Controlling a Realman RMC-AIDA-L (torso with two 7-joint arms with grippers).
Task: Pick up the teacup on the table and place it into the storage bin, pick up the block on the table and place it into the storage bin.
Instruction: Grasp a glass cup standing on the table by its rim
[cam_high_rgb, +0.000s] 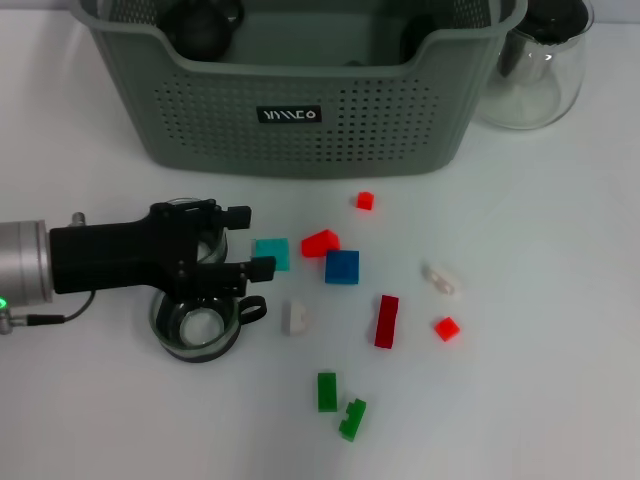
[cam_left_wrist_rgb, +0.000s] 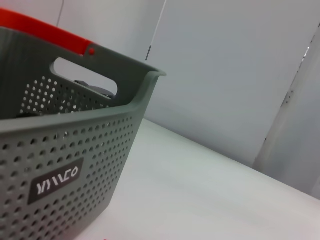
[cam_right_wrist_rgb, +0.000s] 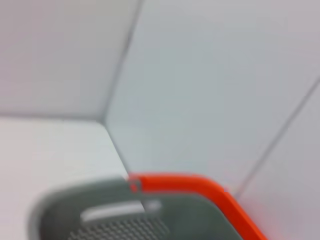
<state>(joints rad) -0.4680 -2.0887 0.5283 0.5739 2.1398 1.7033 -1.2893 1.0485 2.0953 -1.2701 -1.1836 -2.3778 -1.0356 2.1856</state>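
A clear glass teacup (cam_high_rgb: 196, 332) with a dark handle stands on the white table at the near left. A second glass teacup (cam_high_rgb: 186, 206) sits just behind it, mostly hidden under my left gripper (cam_high_rgb: 250, 241). That gripper hovers over the two cups, open, its black fingers (cam_high_rgb: 238, 215) pointing right toward a teal block (cam_high_rgb: 271, 252). Nothing shows between the fingers. The grey-green storage bin (cam_high_rgb: 300, 130) stands at the back, its perforated wall and label in the left part of the left wrist view (cam_left_wrist_rgb: 55, 180). The right wrist view shows mostly white walls and table, with the bin's rim (cam_right_wrist_rgb: 100, 200) at the bottom. My right gripper is out of view.
Several loose blocks lie right of the cups: a red (cam_high_rgb: 320, 242), a blue (cam_high_rgb: 342, 267), a white (cam_high_rgb: 294, 317), a dark red (cam_high_rgb: 386, 321) and two green (cam_high_rgb: 327, 391). A glass teapot (cam_high_rgb: 530, 75) stands right of the bin. Dark objects (cam_high_rgb: 205, 25) lie inside the bin.
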